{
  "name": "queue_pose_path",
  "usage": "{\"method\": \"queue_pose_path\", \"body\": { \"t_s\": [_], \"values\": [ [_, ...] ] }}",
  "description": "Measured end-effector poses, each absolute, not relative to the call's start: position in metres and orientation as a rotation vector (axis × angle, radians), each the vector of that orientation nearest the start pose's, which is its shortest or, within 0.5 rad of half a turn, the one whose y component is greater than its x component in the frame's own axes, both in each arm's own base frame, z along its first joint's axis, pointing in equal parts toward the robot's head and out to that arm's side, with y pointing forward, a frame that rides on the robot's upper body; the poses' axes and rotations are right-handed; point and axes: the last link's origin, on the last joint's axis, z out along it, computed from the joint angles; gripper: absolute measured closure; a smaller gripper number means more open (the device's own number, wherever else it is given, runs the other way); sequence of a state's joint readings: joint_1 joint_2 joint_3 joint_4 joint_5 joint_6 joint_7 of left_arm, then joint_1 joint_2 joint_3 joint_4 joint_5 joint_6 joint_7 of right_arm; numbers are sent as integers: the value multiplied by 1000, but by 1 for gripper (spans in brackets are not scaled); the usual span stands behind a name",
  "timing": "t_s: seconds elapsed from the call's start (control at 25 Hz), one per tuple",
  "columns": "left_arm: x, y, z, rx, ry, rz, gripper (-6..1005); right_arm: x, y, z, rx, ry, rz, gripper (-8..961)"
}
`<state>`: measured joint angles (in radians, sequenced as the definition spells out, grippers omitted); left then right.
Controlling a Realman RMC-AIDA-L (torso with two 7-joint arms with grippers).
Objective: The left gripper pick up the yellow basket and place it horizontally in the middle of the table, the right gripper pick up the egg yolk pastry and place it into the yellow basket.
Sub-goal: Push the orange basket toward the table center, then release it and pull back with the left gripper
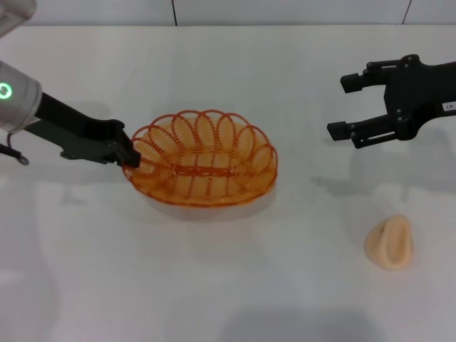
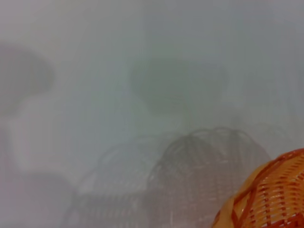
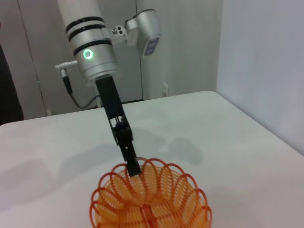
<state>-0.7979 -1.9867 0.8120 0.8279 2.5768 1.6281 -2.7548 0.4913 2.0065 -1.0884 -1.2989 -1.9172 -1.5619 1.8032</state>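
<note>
Pastry [image 1: 390,242] nearest, on table [image 1: 228,299] at right front, well apart from basket; looks soft, light, likely crushable — gentle pinch across narrow sides seems best.

Basket [image 1: 202,158] mid-table, long axis across; light, springy weave, best held by looped rim.

Left gripper [image 1: 128,154] reaches in low from left, fingers pinched on basket's left rim.

Right gripper [image 1: 347,107] hovers farther back at right, fingers spread wide, holding nothing, above table behind pastry.
</note>
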Motion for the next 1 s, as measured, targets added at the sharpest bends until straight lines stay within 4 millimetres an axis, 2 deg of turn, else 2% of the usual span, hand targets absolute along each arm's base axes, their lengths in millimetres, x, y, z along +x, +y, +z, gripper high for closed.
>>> {"method": "queue_pose_path", "body": {
  "t_s": [0.56,1.0],
  "values": [
    [-225,398,10,-2236,-1890,71,927,168,351,60,-2838,245,372,165],
    [-217,399,-5,-2257,-1918,50,926,168,351,61,-2837,225,369,168]
  ]
}}
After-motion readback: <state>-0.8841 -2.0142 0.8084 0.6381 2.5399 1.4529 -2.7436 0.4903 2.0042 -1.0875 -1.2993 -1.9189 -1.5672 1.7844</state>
